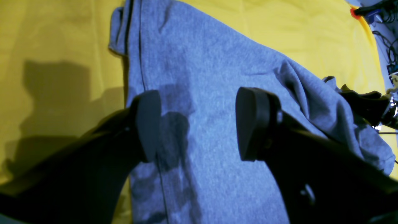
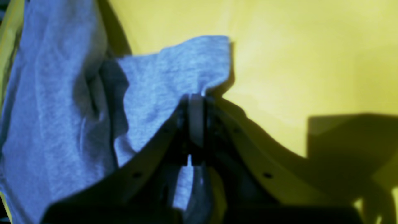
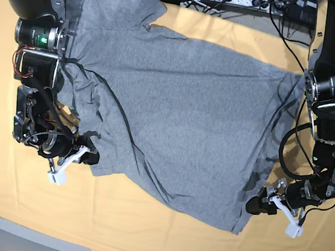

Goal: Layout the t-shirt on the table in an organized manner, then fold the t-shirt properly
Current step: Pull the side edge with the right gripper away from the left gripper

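You were still laying out the heather-grey cotton t-shirt (image 3: 175, 108): right gripper (image 2: 196, 102) clamped on a corner, left gripper (image 1: 199, 124) hanging released over the hem, so next I'd tug that corner flat on the pale yellow cloth-draped table (image 3: 144, 237).

The grey t-shirt (image 3: 174, 120) lies spread on the yellow bench (image 3: 144, 231), a claw at each near corner.

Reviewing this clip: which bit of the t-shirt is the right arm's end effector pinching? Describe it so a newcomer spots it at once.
Start at the table, draped in yellow-orange cloth, with the grey t-shirt spread across it. In the base view, follow the shirt's left side down to its lowest point, where the right end effector is shut on it. Unlike the flat cloth nearby, this edge is bunched and lifted.
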